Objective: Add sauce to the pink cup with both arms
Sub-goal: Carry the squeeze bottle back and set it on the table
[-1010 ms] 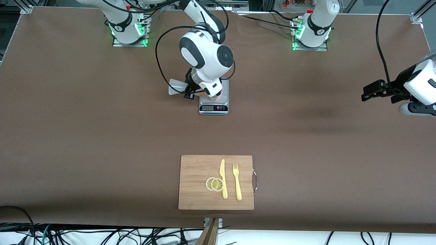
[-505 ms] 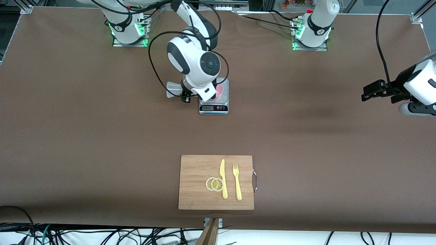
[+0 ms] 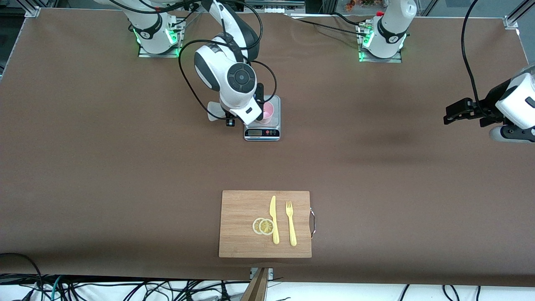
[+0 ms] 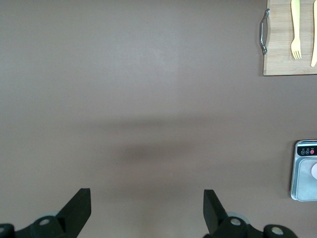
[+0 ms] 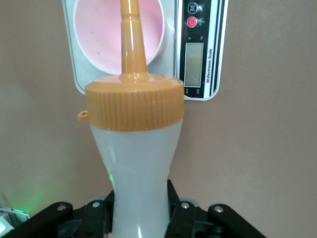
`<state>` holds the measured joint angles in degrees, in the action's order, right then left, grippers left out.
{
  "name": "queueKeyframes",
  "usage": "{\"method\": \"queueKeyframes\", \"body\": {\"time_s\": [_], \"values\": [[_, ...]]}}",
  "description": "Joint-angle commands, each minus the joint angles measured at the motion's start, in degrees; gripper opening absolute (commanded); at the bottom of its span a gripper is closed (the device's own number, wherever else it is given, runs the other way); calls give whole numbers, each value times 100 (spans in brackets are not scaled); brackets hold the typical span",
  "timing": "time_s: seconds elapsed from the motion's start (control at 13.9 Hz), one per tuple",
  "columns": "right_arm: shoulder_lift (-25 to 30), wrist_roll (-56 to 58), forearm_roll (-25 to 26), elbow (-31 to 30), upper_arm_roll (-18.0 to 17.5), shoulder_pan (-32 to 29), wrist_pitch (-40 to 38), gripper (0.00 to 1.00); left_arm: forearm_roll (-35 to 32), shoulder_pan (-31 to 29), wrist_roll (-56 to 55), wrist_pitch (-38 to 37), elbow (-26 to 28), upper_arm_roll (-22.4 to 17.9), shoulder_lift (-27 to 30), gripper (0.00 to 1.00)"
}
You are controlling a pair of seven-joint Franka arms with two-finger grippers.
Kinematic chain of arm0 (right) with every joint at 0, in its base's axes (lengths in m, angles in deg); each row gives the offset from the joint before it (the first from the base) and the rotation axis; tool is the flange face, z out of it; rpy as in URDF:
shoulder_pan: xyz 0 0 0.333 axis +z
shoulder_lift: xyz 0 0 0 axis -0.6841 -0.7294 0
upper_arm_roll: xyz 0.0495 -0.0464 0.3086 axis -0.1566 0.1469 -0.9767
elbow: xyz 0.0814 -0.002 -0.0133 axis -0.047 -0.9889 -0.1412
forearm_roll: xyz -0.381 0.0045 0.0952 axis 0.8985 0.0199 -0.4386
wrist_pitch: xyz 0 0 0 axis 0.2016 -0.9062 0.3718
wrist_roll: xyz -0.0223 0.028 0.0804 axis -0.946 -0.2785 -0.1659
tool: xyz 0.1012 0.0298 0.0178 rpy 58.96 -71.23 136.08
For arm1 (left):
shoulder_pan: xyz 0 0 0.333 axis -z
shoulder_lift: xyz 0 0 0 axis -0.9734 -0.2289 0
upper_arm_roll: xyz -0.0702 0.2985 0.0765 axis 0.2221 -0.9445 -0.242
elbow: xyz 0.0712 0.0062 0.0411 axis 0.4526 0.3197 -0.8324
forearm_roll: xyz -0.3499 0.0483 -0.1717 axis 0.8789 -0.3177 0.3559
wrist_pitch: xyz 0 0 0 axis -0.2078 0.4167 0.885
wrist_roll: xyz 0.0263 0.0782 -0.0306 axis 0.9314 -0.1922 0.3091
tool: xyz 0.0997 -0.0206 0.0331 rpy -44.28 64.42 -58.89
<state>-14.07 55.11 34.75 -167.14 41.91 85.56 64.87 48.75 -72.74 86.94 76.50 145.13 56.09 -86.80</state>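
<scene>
The translucent whitish plastic squeeze bottle (image 5: 138,163) is being gripped tight by the right end effector (image 5: 141,210), its orange nozzle aimed over the light-pink plastic cup (image 3: 267,112) on the grey scale (image 3: 262,133), while the left end effector (image 4: 147,210) is waiting open, well apart.

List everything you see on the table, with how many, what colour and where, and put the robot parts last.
sauce bottle: one, whitish with orange cap, held in the right gripper, nozzle pointing at the cup
cup: one, pink, on the scale
scale: one, grey, near the right arm's base
cutting board: one, wooden, nearer the front camera than the scale
knife: one, yellow, on the board
fork: one, yellow, beside the knife
lemon slices: two, yellow, overlapping, touching the knife
right gripper: one, black, shut on the bottle beside the scale
left gripper: one, black, open, waiting over the left arm's end
</scene>
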Motion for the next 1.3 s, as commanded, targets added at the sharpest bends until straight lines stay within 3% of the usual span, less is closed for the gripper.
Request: {"method": "queueKeyframes", "body": {"time_s": [0.0,0.36,0.79,1.23], "values": [[370,580,-443,-248,-18,-354,70,26,-51,28,94,-64,-97,-26,-27,100],[388,2274,-1751,-248,-10,-1285,70,26,-51,28,94,-64,-97,-26,-27,100],[335,4015,-2745,-256,17,-2182,-17,26,-51,28,94,-64,-97,-26,-27,100],[-77,6396,-3931,-318,17,-3412,-807,26,-51,28,94,-64,-97,-26,-27,100]]}}
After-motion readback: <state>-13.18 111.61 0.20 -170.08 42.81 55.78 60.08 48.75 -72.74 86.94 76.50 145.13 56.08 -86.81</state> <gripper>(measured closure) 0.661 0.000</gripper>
